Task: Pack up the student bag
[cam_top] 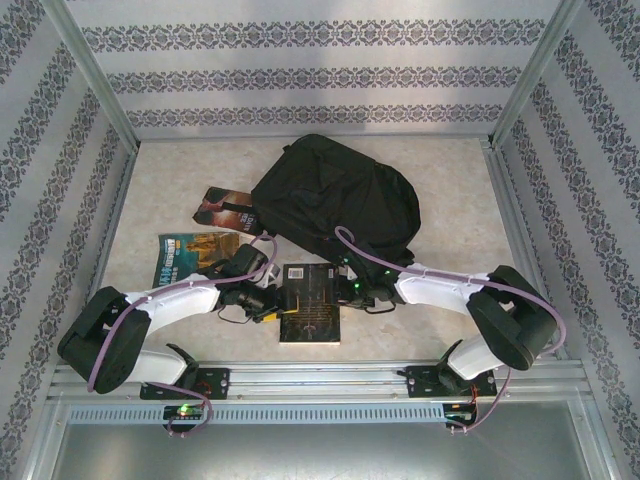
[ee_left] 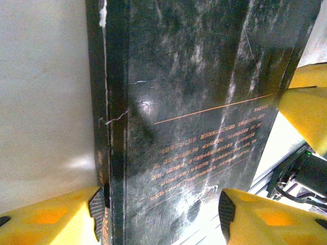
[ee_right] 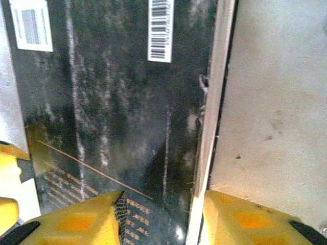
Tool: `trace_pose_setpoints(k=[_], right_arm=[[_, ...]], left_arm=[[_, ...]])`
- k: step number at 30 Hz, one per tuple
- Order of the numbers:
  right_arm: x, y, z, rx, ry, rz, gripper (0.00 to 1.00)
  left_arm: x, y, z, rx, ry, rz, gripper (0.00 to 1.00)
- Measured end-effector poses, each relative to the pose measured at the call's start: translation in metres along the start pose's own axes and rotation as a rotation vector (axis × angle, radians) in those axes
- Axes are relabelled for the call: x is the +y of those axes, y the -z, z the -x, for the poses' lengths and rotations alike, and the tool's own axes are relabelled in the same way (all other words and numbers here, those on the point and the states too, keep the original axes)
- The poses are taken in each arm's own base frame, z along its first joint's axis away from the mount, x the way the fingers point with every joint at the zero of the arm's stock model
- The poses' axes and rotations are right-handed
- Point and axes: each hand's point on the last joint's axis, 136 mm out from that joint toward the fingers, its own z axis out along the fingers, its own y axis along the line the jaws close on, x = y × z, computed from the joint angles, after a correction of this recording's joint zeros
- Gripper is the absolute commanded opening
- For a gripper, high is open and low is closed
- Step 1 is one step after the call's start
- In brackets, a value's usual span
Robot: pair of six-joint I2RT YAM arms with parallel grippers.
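The student bag (cam_top: 335,195), a large black backpack, lies at the back middle of the table. In front of it a black book (cam_top: 310,300) lies flat between my two grippers. My left gripper (cam_top: 268,300) is at the book's left edge. In the left wrist view it (ee_left: 161,219) stands open, one finger against the spine (ee_left: 115,153) and the other over the cover. My right gripper (cam_top: 355,290) is at the book's right edge. Seen from the right wrist it (ee_right: 163,219) is open astride the page edge (ee_right: 207,153), one finger over the cover (ee_right: 112,102).
Two more books lie left of the bag: a colourful one (cam_top: 192,255) and a dark one (cam_top: 222,207). Patterned walls with metal posts enclose the table. A metal rail (cam_top: 320,378) runs along the near edge.
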Motion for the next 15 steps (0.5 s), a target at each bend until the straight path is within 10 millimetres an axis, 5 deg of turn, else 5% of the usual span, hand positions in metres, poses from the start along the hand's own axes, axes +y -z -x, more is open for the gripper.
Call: trace_pose_setpoints(k=[15], right_arm=[[0.0002, -0.0058, -0.0047, 0.054, -0.032, -0.018, 0.31]], left_arm=[[0.0076, -0.0065, 0.0018, 0.006, 0.014, 0.028, 0.56]])
